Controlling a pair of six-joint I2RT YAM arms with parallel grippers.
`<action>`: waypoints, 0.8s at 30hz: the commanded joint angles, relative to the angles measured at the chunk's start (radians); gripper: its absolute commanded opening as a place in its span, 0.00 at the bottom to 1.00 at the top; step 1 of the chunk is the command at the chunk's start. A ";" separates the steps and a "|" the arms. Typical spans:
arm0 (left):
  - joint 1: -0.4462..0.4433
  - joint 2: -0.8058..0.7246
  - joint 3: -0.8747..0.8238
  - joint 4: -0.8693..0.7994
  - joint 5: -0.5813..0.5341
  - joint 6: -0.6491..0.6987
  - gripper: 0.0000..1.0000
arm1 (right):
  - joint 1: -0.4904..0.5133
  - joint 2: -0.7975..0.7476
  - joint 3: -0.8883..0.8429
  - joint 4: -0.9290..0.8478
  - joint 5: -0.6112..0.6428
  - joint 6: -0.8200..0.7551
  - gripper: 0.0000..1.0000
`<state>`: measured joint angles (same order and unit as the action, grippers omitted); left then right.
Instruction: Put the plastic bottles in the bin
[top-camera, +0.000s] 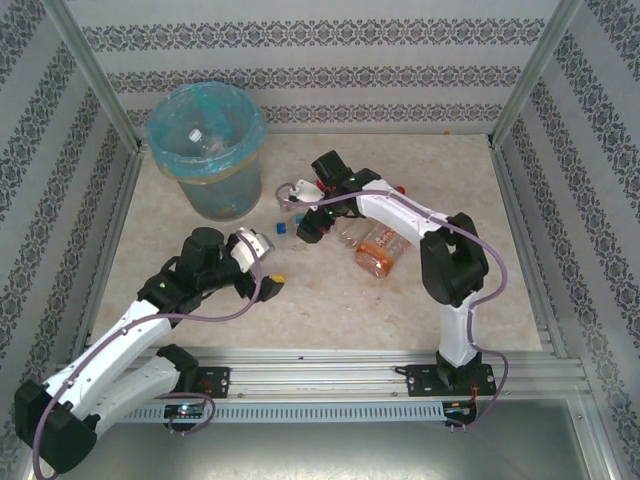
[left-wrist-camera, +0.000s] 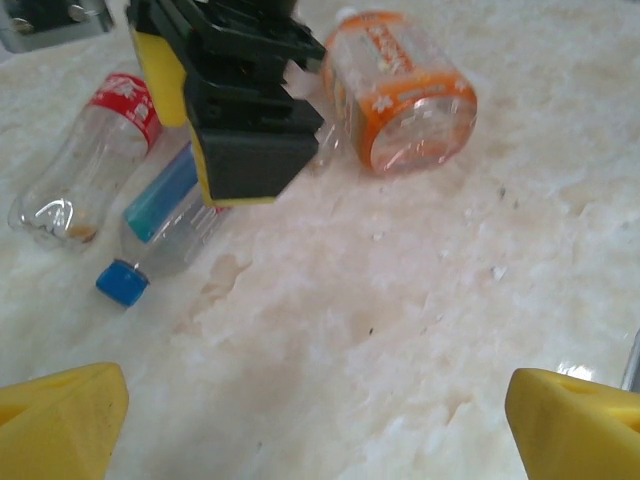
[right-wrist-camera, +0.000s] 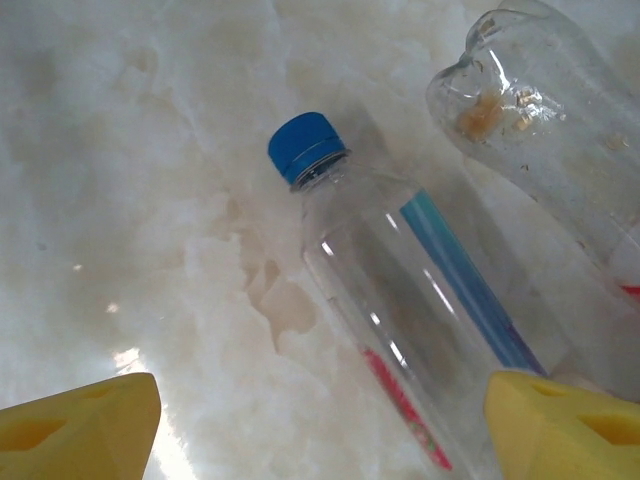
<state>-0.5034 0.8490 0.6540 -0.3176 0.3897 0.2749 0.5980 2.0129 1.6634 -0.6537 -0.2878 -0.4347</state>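
Right gripper (right-wrist-camera: 320, 430) spread low over blue-capped bottle (right-wrist-camera: 400, 300), left gripper (left-wrist-camera: 320, 420) spread nearby

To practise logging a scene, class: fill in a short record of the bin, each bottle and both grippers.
bin: back left of table, blue-lined
in bin: one clear bottle
blue-capped bottle: lying down, below right gripper
red-labelled bottle: lying beside it
orange bottle: on its side, apart
left gripper: open, empty
right gripper: open, empty

L gripper (left-wrist-camera: 320, 425), R gripper (right-wrist-camera: 320, 430): fingers (right-wrist-camera: 560, 430) spread wide
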 joint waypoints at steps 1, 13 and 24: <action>-0.011 -0.005 -0.031 -0.029 -0.039 0.069 1.00 | 0.003 0.062 0.094 -0.059 0.025 -0.071 0.85; -0.009 0.096 -0.017 -0.043 -0.180 0.053 1.00 | -0.023 0.283 0.346 -0.217 0.029 -0.147 0.86; -0.007 0.095 -0.025 -0.031 -0.191 0.050 1.00 | -0.021 0.372 0.422 -0.322 0.062 -0.200 0.84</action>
<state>-0.5030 0.9489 0.6209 -0.3378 0.2150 0.3115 0.5842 2.3821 2.0735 -0.9253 -0.2386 -0.6025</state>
